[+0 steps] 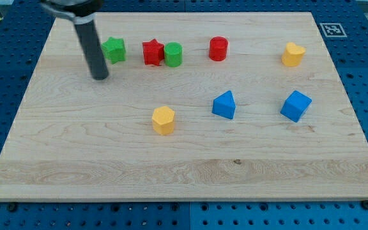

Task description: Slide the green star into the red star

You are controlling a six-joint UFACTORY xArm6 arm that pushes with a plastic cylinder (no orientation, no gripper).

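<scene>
Nearest the view's bottom sits the yellow hexagon (163, 119) on the wooden surface (171, 172), alone in the lower middle. Same row going right: blue triangle-ish block (224, 105), then blue cube (296, 105), well apart from each other. Top row, left to right: my tip (100, 76) rests on the surface just below-left of the green star (114, 49), near it but contact unclear since the rod overlaps the star's left edge in the view. Green star is near the view's top left, with a clear gap between it and the red star (153, 52) to its right. Red star touches a green cylinder (173, 54) on its right side. Further right, a red cylinder (218, 48) stands apart, then a yellow heart-like block (292, 54) near the top right. No pincer on this rig, so its state cannot be told; only the dark rod shows.
</scene>
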